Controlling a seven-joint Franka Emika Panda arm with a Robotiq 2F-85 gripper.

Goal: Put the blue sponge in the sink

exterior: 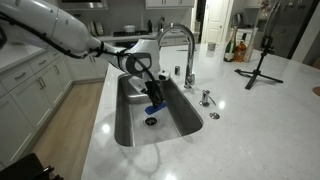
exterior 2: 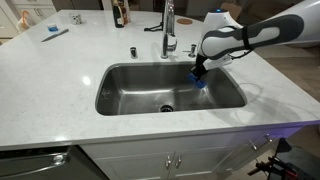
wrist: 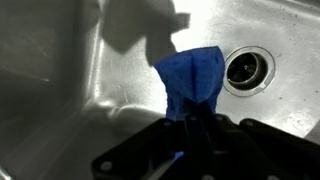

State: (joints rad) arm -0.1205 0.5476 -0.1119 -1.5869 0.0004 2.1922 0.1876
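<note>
The blue sponge (wrist: 192,82) hangs pinched and folded from my gripper (wrist: 195,125), which is shut on it. In both exterior views the gripper (exterior: 152,92) (exterior 2: 198,72) holds the sponge (exterior: 155,108) (exterior 2: 200,83) inside the stainless steel sink (exterior: 128,125) (exterior 2: 130,80), above the basin floor. The round drain (wrist: 246,68) lies just beside the sponge in the wrist view, and shows in the basin's middle (exterior: 151,121) (exterior 2: 166,107). The sponge does not appear to rest on the floor.
The arched chrome faucet (exterior: 176,40) (exterior 2: 169,25) stands behind the basin on the white counter (exterior 2: 60,80). A black tripod (exterior: 260,60) and bottles (exterior: 238,45) stand at the counter's far side. Small fittings (exterior: 205,97) sit beside the sink.
</note>
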